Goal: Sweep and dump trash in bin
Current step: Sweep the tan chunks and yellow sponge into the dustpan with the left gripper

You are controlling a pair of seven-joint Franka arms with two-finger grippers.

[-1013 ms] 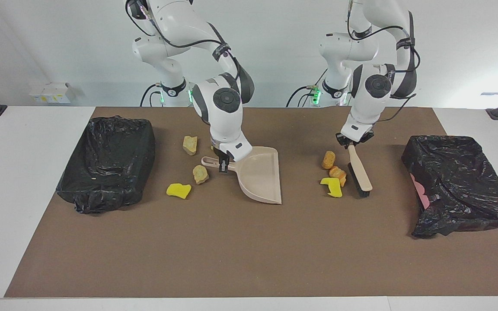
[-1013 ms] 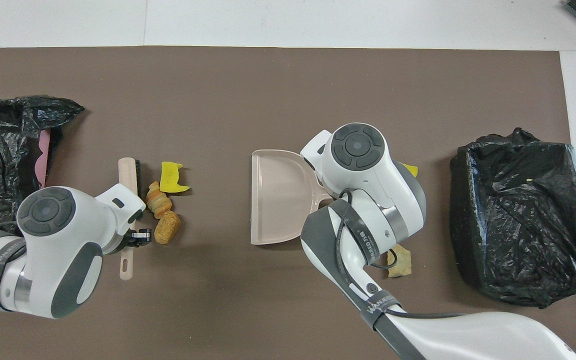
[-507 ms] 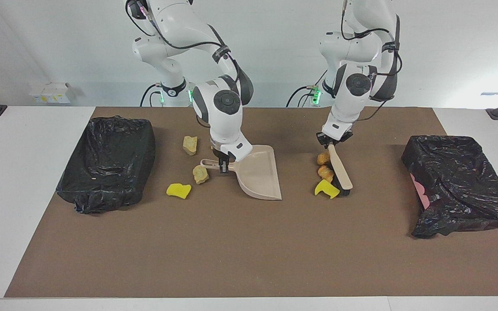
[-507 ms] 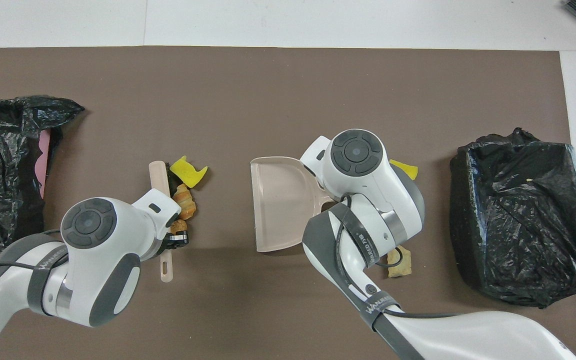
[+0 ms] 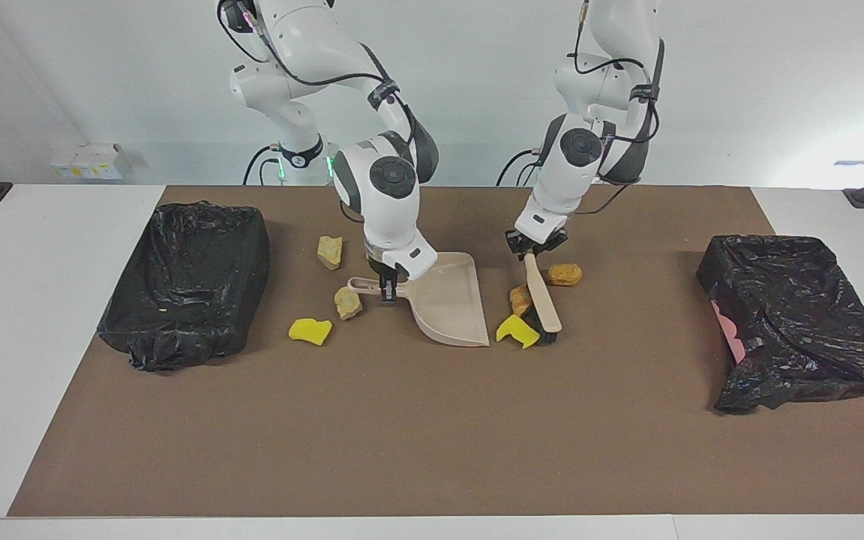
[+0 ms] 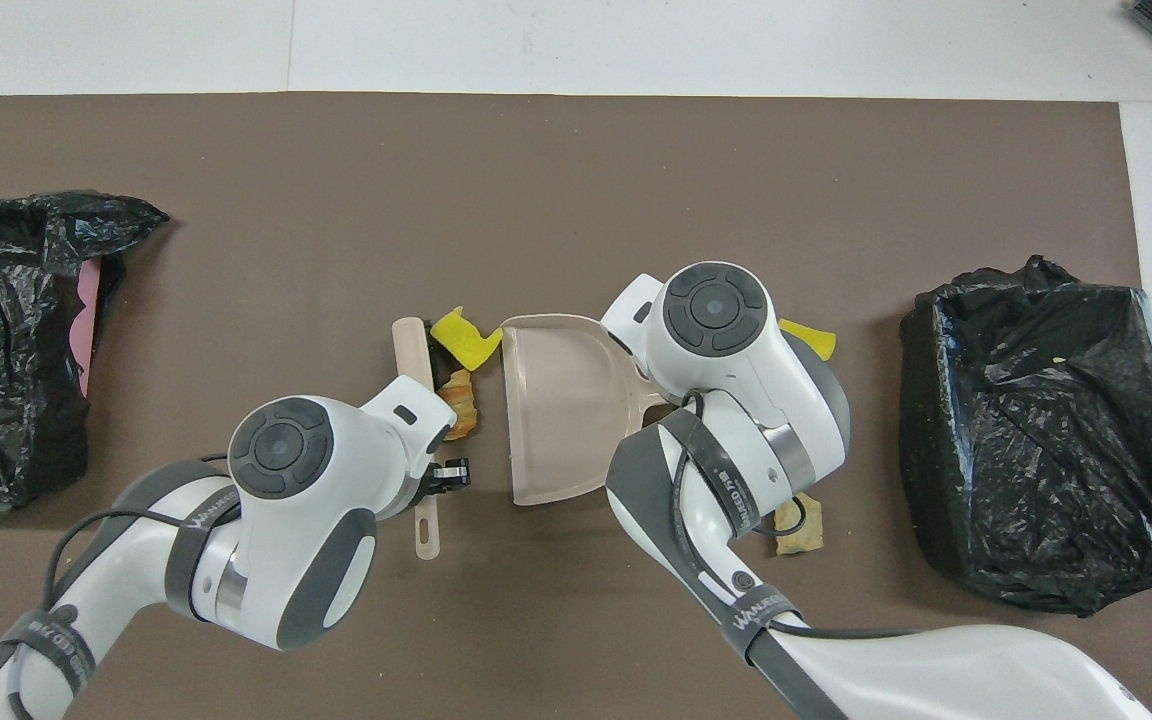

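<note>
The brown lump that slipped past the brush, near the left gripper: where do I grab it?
Grip the brown lump across its short width, from straight above. It lies flat and oblong on the mat, right by the brush handle and under the left arm, so its top is clear only once that arm moves away.

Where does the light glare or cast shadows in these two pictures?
Facing view: a bright washed-out patch on the wall at the left arm's end; shiny glints on both black bags; soft short shadows under the dustpan and brush. Overhead view: the bag at the right arm's end glistens; a faint shadow lies beside the dustpan's edge.
</note>
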